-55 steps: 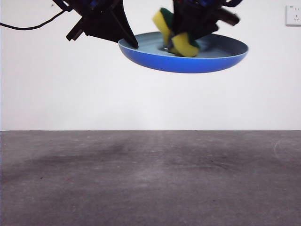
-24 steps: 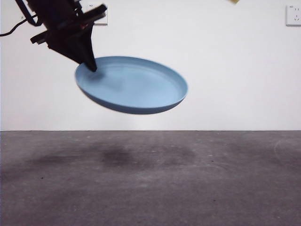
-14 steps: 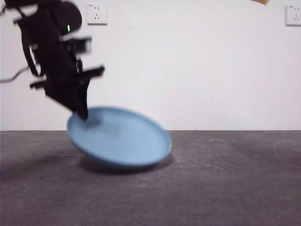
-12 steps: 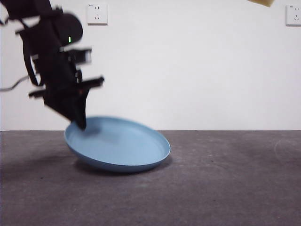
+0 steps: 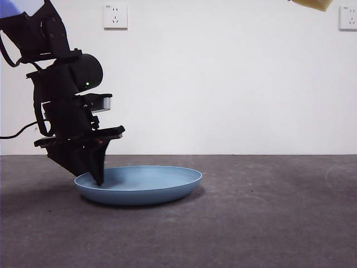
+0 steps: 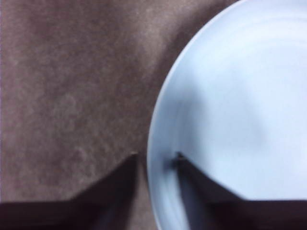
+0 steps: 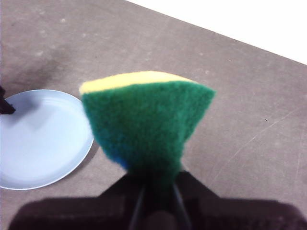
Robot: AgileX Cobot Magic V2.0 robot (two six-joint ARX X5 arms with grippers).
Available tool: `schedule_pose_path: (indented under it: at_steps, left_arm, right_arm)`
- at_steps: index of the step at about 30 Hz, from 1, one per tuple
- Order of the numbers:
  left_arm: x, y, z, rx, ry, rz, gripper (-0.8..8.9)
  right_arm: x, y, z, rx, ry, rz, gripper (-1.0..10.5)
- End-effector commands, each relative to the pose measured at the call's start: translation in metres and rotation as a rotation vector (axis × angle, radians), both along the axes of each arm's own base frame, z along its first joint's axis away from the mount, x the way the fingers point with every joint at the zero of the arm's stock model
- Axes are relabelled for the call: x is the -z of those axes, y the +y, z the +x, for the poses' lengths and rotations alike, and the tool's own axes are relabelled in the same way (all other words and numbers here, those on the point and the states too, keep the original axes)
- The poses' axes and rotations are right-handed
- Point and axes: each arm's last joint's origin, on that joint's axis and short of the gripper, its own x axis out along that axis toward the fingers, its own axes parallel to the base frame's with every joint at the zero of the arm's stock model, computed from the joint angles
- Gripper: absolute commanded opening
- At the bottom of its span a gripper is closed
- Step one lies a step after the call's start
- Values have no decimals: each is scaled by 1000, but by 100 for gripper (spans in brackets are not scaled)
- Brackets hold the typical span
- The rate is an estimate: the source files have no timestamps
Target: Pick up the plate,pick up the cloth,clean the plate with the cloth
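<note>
While the plate [image 5: 139,185] lies flat on the grey table [image 5: 251,223], towards the table's left side and not far from its back edge, the left gripper [image 5: 99,177] stands at the plate's left rim with its black arm rising above it. From the left wrist, one jaw is outside the rim over the table and the other inside over the pale blue surface, so the rim [image 6: 152,158] runs between them; the jaws look close about it, with a thin gap on the outer side, and they are opening to let go of the plate [image 6: 230,110] at its edge. High above the table's right side, well apart from the plate, the right gripper [image 7: 156,189] is clenched on the sponge [image 7: 146,122], pinching its narrow lower end so that the green scouring face fans out wide and the yellow foam shows as a strip along the far edge. Only a yellow corner of the sponge [image 5: 313,4] enters the front view, at the top right. From the right wrist, the plate [image 7: 41,139] is seen far below, with a black jaw tip at its rim.
</note>
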Motion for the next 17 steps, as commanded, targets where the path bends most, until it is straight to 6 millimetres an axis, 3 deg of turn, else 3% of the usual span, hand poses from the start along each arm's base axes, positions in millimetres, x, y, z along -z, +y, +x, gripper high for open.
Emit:
schedule_pose_path:
  at_steps: [1,5,8,12,17]
  left_arm:
    - [3,-1,2,13,-15,3,407]
    - [0,-2,3,12,-46,-7,407]
    - [-14,-1,2,6,-88,-25,407]
    - [-52,2,-9,4,-180,-56,406]
    - [-115,10,-37,5,-339,-107,406]
  right_arm:
    - [2,1,1,2,2,-4,-16]
    - [3,1,2,2,5,-7,-16]
    - [6,4,5,4,15,-12,-16]
    - [16,9,20,39,50,-9,-16]
    - [48,16,57,62,200,-9,-16]
